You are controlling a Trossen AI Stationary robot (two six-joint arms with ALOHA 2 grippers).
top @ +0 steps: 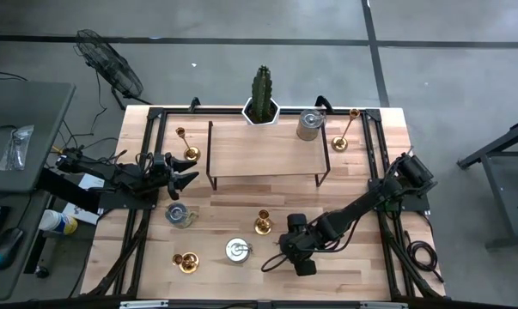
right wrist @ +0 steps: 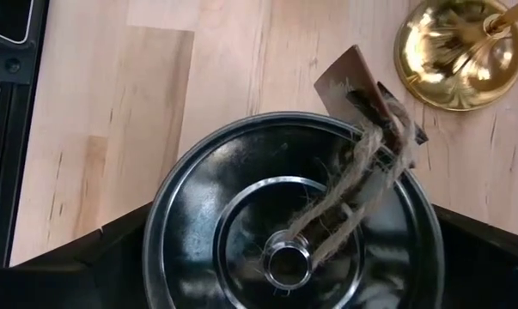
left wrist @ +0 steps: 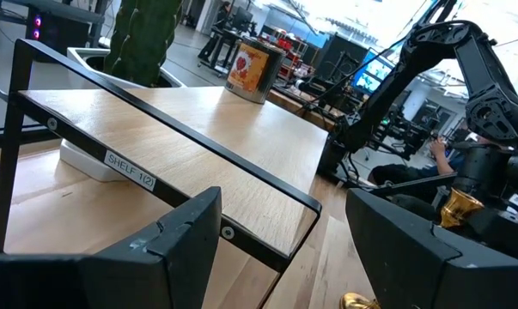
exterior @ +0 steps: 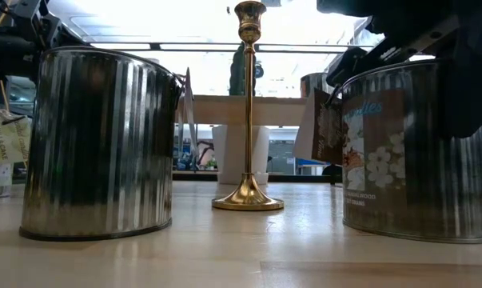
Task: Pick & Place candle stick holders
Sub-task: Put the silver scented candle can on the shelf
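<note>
The right gripper [top: 286, 254] hangs low over the front of the table, its fingers spread wide apart and holding nothing. The right arm reaches in from the right edge, stretched low and bent toward the front middle. From its wrist you look straight down on a silver tin [right wrist: 293, 223] with a round lid, a knob in the middle and a twine-tied tag [right wrist: 362, 94]; the dark fingers sit on either side of the tin without closing on it. Just beside that tin stands a gold candle stick holder [top: 262, 223], its flared base [right wrist: 460, 51] shining on the wood.

The left gripper [top: 183, 174] is held off the left side of the table, the left arm lying nearly level and pointing at the low black-framed shelf [top: 267, 150]. Its fingers stand apart with nothing between them.

The other holders are spread about: one at the front left [top: 186, 263], one close to the left gripper by the shelf's left leg [top: 190, 153], and a tall tilted one at the back right [top: 344, 133]. Another tin [top: 179, 215] sits at the left front, a third [top: 310, 124] on the shelf beside a potted cactus [top: 261, 94].
</note>
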